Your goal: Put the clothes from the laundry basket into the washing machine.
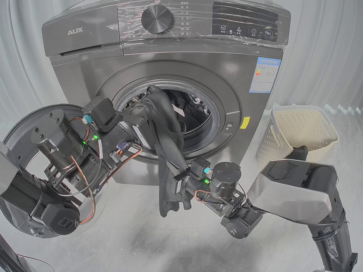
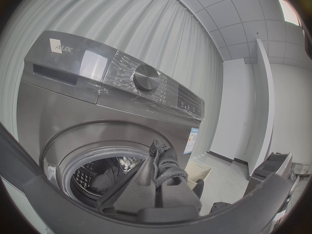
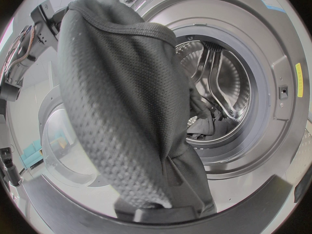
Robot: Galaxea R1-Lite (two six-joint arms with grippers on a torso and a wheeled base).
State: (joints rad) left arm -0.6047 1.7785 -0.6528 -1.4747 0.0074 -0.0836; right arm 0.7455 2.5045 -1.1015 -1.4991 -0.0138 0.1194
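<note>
**Left to right.** The left gripper (image 1: 148, 108) is clamped shut on the top hem of the black garment (image 1: 166, 144), which it holds at the upper left rim of the washing machine (image 1: 75, 76) opening. From there the garment's long axis runs downward, outside the drum (image 3: 227, 82) and across its lower lip. The right gripper (image 1: 177, 178) is lower and nearer the loose tail, and its fingers are pinched on the cloth's middle. By judgement, the tail must next be lifted over the lip and pushed inward. The laundry basket (image 1: 298, 108) stands at far right.
</note>
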